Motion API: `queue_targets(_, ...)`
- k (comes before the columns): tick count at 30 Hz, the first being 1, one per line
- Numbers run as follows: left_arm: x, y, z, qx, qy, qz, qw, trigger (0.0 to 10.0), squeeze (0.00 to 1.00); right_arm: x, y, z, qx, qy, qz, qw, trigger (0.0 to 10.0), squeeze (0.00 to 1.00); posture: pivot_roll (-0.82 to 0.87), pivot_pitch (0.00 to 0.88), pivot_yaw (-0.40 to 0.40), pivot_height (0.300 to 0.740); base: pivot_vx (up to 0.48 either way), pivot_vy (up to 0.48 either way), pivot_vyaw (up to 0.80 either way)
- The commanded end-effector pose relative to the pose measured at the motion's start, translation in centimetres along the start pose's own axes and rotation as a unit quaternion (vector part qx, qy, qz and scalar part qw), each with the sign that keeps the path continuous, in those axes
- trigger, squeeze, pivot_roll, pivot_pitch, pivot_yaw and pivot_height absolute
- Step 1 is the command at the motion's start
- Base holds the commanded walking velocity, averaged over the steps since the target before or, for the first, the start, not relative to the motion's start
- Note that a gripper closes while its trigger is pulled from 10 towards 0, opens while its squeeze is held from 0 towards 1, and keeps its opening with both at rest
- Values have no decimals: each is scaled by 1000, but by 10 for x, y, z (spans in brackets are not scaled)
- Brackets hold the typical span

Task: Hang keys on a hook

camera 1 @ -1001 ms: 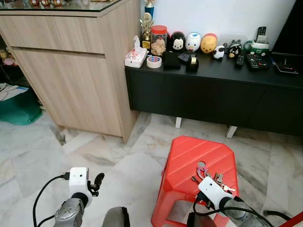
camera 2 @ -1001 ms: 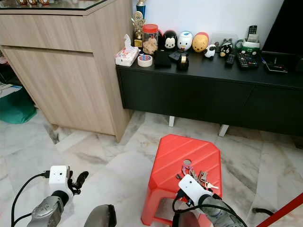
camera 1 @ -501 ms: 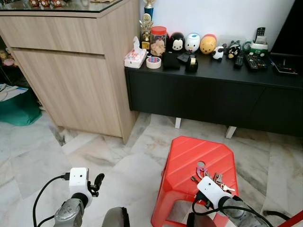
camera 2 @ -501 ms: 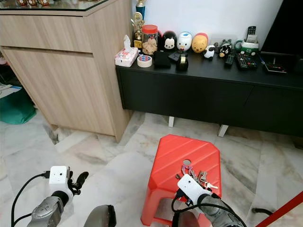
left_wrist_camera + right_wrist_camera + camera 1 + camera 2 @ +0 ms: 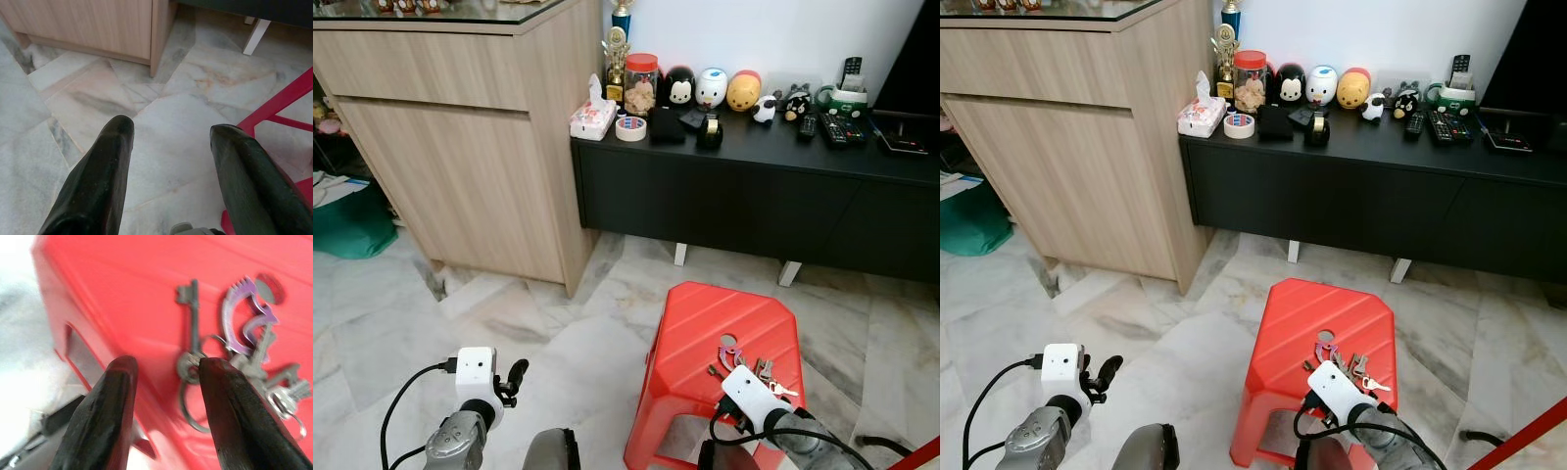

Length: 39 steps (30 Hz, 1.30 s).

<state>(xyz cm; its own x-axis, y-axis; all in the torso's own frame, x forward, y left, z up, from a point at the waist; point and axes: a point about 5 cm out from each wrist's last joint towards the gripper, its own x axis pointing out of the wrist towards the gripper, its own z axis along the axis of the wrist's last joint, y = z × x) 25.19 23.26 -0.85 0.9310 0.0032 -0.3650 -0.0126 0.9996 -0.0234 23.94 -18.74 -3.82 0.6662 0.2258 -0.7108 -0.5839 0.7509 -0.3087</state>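
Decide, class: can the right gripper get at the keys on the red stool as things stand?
Probably yes. The right gripper hovers open just short of the keys, which lie exposed on the red stool, with nothing between them.

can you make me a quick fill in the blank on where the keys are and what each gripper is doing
1. The keys lie on top of a red ____.
2. The ____ gripper is over the keys, fingers open.
3. The left gripper is open above the marble ____.
4. A ____ plastic tag is on the key bunch.

Missing words: stool; right; floor; purple
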Motion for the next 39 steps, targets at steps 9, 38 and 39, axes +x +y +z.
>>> queue_targets(9, -1, 3, -3, 11, 12, 0, 1000, 10000, 0, -6, -6, -1, -1, -4, -5, 1000, 10000, 0, 60, 0, -20, 600, 0, 0, 0)
queue_targets(38, -2, 2, -6, 9, 16, 3, 1000, 10000, 0, 0, -11, -1, -12, 48, 3, 999, 10000, 0, 64, 0, -16, 600, 0, 0, 0)
queue_targets(39, -2, 2, -6, 9, 16, 3, 1000, 10000, 0, 1, -10, -1, 1, 49, 7, 999, 10000, 0, 66, 0, -17, 600, 0, 0, 0)
